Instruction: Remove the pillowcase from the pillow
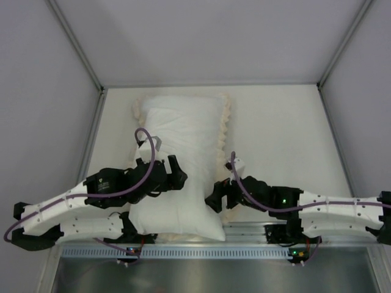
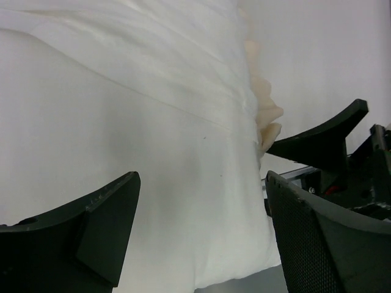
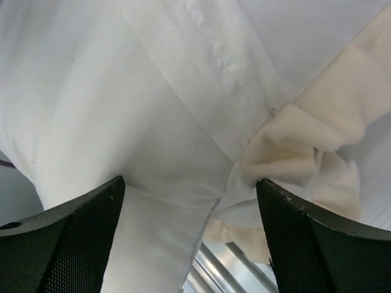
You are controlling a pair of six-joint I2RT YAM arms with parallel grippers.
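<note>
The pillowcase (image 1: 183, 122) lies white face up on the table, running from far to near, with its cream ruffle (image 1: 226, 125) along the edges. The plain white pillow (image 1: 180, 213) bulges at the near end. My left gripper (image 1: 179, 173) is open above the pillow's middle. White fabric (image 2: 183, 152) fills the space between its fingers (image 2: 110, 213). My right gripper (image 1: 215, 198) is open at the right side near the front. Its jaws straddle a hemmed white fabric edge (image 3: 220, 201), and the ruffle (image 3: 293, 152) touches its right finger. The grey face is hidden.
The white table (image 1: 281, 122) is boxed in by pale walls with grey corner posts (image 1: 76, 46). A metal rail (image 1: 244, 232) runs along the near edge, right under the pillow's front end. A finger of the right gripper (image 2: 321, 139) shows in the left wrist view.
</note>
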